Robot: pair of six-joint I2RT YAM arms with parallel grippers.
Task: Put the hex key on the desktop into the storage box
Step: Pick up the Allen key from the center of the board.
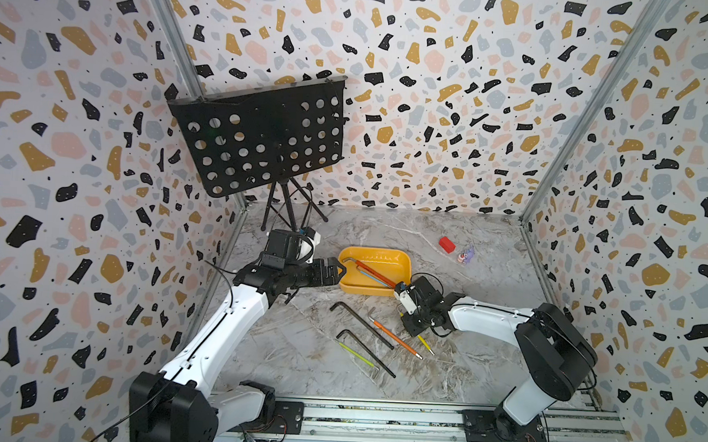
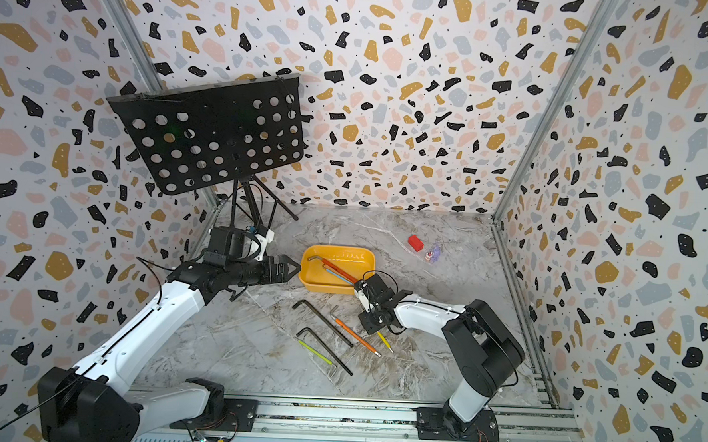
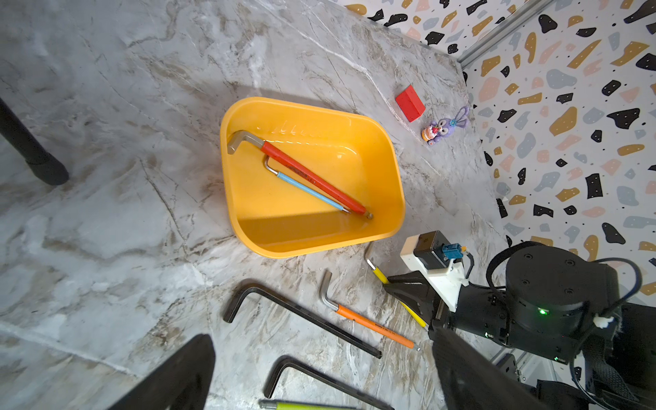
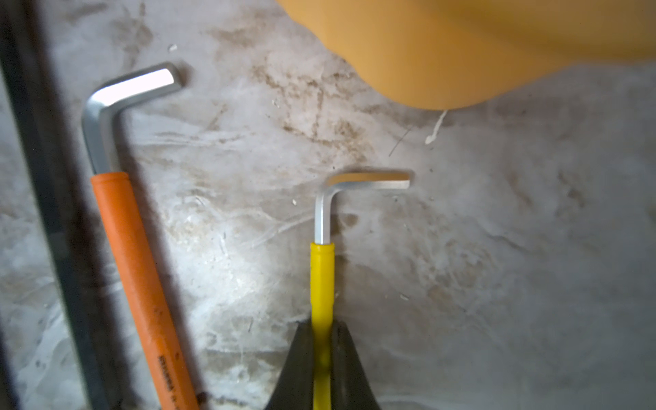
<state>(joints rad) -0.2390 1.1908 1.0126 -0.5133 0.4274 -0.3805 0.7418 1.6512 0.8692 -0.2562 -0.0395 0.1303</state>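
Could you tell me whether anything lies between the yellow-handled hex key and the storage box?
Nothing visible does: only bare desktop separates the yellow-handled hex key from the storage box; the orange-handled key lies aside.

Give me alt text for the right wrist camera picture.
The right claw is shut on a yellow hex key on the desktop. An orange hex key lies beside it, not touching, with the storage box past their bent ends.
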